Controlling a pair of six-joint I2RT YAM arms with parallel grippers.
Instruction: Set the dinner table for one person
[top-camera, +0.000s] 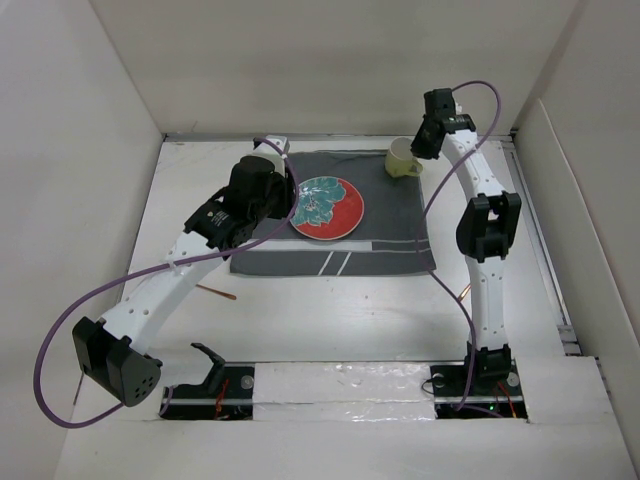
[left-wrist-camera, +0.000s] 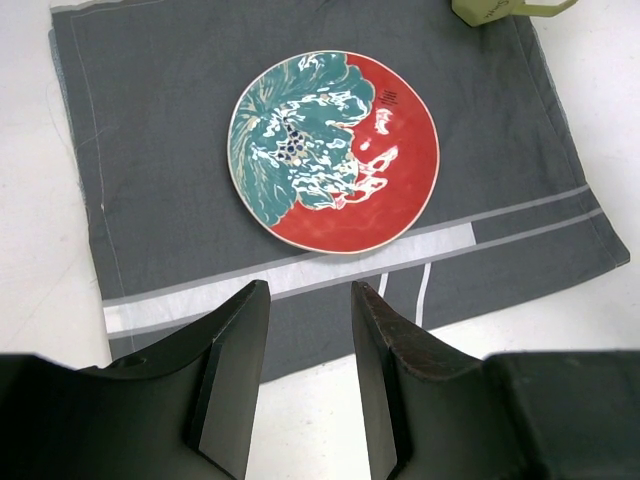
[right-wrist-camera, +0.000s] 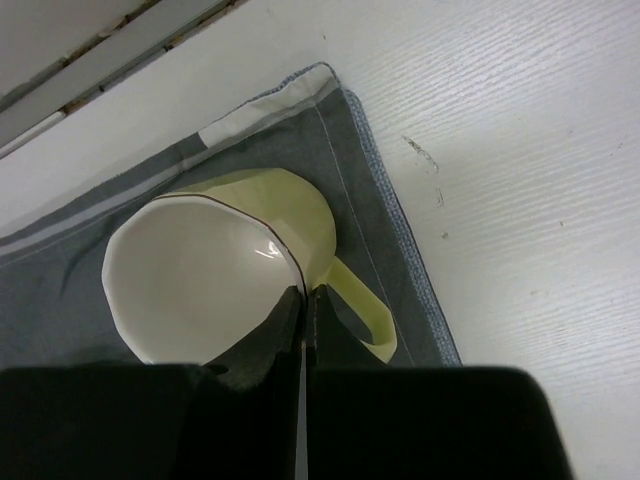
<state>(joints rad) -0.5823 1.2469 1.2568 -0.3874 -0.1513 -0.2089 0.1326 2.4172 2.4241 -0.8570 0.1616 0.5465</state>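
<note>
Plate (left-wrist-camera: 333, 150) & mug (right-wrist-camera: 300, 215) glossy ceramic, cloth (left-wrist-camera: 150, 120) matt woven.

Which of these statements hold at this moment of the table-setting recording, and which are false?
1. The plate lies on the grey cloth. True.
2. The left end effector is shut on the plate. False: it is open and holds nothing, over the cloth's near edge.
3. The mug stands upright at the cloth's far right corner. True.
4. The right end effector is open and well clear of the mug. False: its fingers are closed on the mug's rim, beside the handle.
5. The mug is filled with a dark drink. False: its white inside looks empty.
</note>
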